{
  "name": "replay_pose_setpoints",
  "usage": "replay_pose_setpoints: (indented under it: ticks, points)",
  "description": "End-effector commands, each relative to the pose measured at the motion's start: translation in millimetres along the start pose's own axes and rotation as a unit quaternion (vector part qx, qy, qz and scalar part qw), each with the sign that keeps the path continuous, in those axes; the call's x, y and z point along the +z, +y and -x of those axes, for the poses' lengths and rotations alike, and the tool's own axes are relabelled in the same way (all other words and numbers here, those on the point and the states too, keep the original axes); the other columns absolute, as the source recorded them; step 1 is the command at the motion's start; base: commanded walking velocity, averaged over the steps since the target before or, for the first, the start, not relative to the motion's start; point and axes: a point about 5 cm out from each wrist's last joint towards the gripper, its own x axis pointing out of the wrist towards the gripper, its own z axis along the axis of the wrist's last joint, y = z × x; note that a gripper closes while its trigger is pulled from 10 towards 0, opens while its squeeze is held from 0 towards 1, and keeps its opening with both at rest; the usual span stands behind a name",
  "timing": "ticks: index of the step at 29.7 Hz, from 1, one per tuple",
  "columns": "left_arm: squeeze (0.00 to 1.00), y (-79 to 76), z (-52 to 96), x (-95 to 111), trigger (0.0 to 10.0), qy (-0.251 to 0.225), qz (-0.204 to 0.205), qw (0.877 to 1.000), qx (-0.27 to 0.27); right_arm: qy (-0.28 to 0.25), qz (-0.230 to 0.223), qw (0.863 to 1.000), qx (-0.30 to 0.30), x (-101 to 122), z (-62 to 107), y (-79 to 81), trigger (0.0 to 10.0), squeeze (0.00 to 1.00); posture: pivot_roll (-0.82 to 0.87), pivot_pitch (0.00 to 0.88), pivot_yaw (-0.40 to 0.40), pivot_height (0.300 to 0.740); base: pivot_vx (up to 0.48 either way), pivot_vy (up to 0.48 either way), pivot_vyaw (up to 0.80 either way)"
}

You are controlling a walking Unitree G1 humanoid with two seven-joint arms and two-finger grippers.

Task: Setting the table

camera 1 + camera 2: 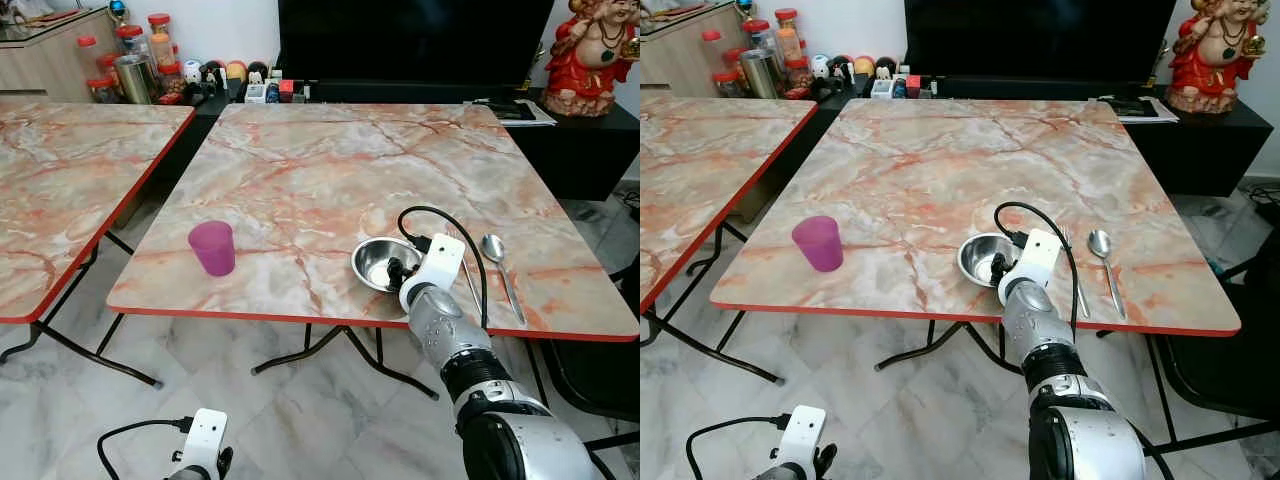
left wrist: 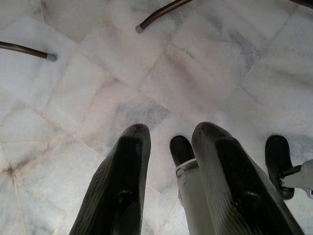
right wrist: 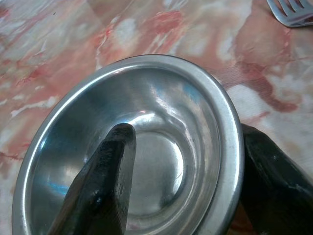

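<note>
Right pincer straddles steel bowl rim; contact unclear

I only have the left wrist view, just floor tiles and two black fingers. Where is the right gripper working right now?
Observer: The right gripper is at the steel bowl near the table's front edge, one finger inside the bowl, one outside the rim.
Operator: Is cutlery out yet?
Observer: Yes, a fork and a spoon lie side by side to the bowl's right.
Operator: Anything else on that table?
Observer: A purple cup stands upright to the bowl's left, apart from it.
</note>
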Motion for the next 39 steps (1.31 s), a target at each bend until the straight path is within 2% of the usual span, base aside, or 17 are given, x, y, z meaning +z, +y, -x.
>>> replay_pose_setpoints:
  ticks: [1,23,24,25,39]
  points:
    - [0.0,2.2,-0.3,0.5,10.0,0.003,0.004,1.0,0.003,0.002,0.002,1.0,0.005,3.4,-0.5,5.1,10.0,0.0,-0.04,0.0,-0.003,0.736,0.0,0.0,0.0]
    - [0.0,2.2,-0.3,0.5,10.0,0.003,0.004,1.0,0.003,0.002,0.002,1.0,0.005,3.4,-0.5,5.1,10.0,0.0,-0.04,0.0,-0.003,0.736,0.0,0.0,0.0]
    - [0.0,2.2,-0.2,0.2,10.0,0.004,0.004,1.0,0.003,0.002,0.001,1.0,0.006,3.4,-0.5,5.2,1.3,0.0,-0.04,0.0,-0.003,0.736,0.0,0.0,0.0]
    - [0.0,5.3,0.2,0.1,10.0,0.006,-0.009,1.0,-0.002,-0.027,-0.023,0.999,0.0,8.4,0.7,4.4,0.0,0.0,-0.05,0.0,0.023,0.736,0.0,0.0,0.0]
    - [0.0,6.5,0.0,1.7,10.0,0.005,-0.018,1.0,-0.006,-0.044,-0.035,0.998,0.001,12.1,1.5,5.7,0.0,0.0,-0.05,0.0,0.03,0.736,0.0,0.0,0.0]
